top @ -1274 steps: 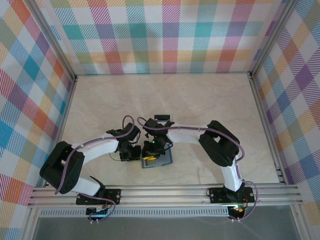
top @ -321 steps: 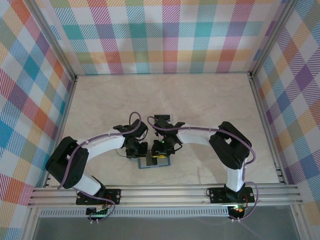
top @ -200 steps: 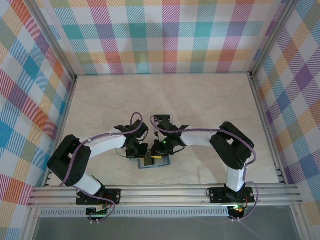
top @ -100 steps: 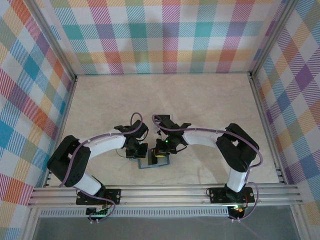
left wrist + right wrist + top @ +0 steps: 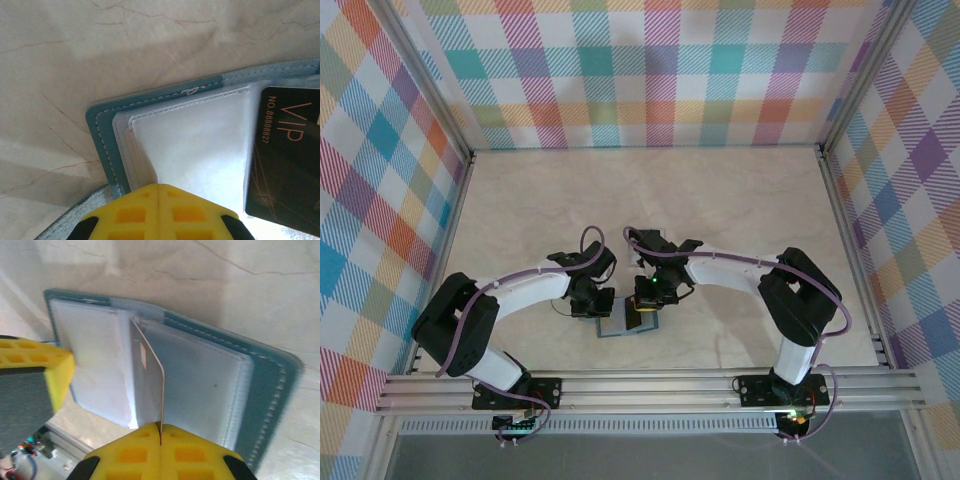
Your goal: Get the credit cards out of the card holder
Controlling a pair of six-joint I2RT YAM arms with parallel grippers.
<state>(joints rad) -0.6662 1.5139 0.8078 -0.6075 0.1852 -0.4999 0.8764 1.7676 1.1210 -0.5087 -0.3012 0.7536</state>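
Marble table [image 5: 720,200], bent right arm [image 5: 732,270] pinching card [image 5: 148,377]

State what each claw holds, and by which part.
Right claw pinches a credit card by one edge. Left claw, shut, rests on the card holder, gripping the edge of its clear sleeves.

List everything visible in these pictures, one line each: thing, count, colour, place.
card holder: one, teal-blue, open on the table, near edge
credit card: one, black VIP face, standing up from the holder
sleeves: several, milky clear, inside the holder
table: one, beige marble, under everything
walls: three, multicoloured plaid, around the table
left hand: one, yellow, shut, over the sleeves
right hand: one, yellow, shut on the credit card's edge
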